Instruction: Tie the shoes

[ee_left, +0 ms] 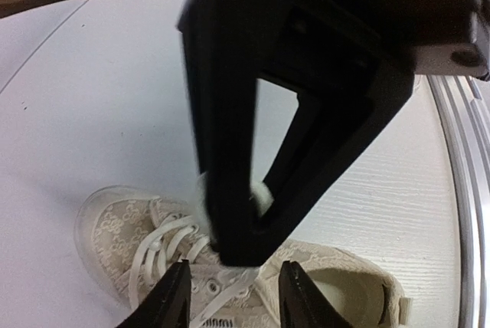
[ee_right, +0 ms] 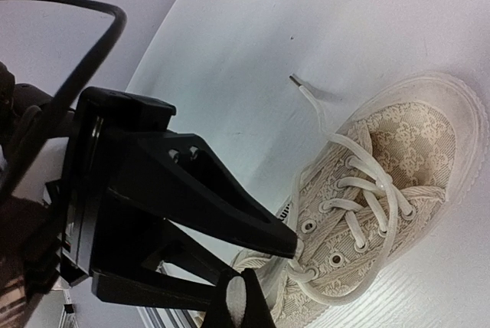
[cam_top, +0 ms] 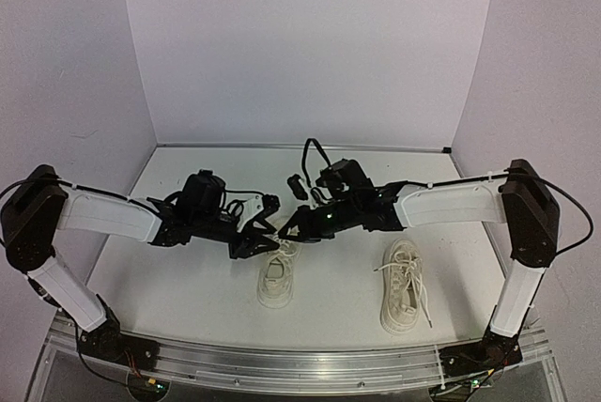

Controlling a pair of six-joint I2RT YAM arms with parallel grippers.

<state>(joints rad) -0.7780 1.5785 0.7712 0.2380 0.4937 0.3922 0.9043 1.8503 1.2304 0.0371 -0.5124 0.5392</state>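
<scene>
Above the tongue of the shoe (cam_top: 279, 277) on the table (cam_top: 169, 270), my right gripper (ee_right: 243, 301) is pinched on its lace (ee_right: 360, 190), which I judge limp, light and slippery. My left gripper (ee_left: 236, 297) hovers beside it, fingers apart. The mate (cam_top: 404, 289) lies well apart to the shoe's right. I'd take the lace near its stiff tip (ee_right: 295, 79).

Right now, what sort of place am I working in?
Probably a lab test cell: plain walls box in a white table, with a metal rail along its near edge.
</scene>
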